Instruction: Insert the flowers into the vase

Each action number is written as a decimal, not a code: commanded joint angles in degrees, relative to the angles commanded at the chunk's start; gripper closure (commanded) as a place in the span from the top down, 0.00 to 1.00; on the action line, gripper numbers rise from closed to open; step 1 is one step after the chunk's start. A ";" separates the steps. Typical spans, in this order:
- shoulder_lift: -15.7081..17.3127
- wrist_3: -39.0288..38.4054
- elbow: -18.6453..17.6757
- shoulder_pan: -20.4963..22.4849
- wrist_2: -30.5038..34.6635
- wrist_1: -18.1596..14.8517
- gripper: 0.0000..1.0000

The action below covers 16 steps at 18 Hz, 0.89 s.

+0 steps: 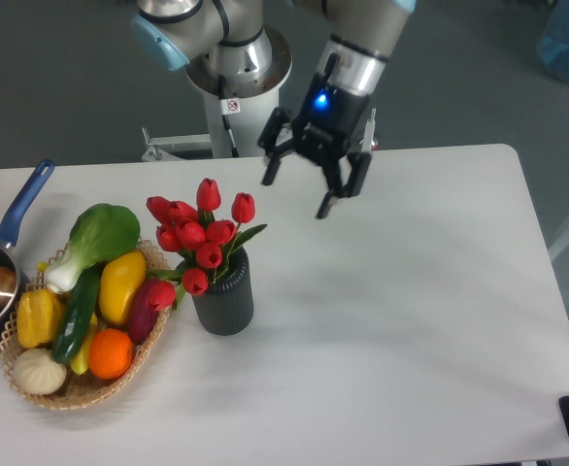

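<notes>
From the fixed camera, the flowers (199, 238) stand in the vase (223, 293) on the white table (411, 320) just beside the fruit basket (81, 388), while the gripper (298, 197) hangs above and right of them, fingers spread, holding nothing.

A robotics lab: robot arm (362, 39) bolted behind a white table (411, 320); grey floor (51, 87) beyond.

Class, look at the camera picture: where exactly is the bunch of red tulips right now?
The red tulips stand in the dark ribbed vase, left of table centre, just right of the fruit basket.
</notes>
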 joint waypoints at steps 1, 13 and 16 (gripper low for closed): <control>-0.53 0.70 0.53 0.09 2.10 0.09 1.00; -6.24 7.21 0.80 0.09 27.07 0.18 1.00; -8.96 6.95 0.62 0.18 30.93 0.17 1.00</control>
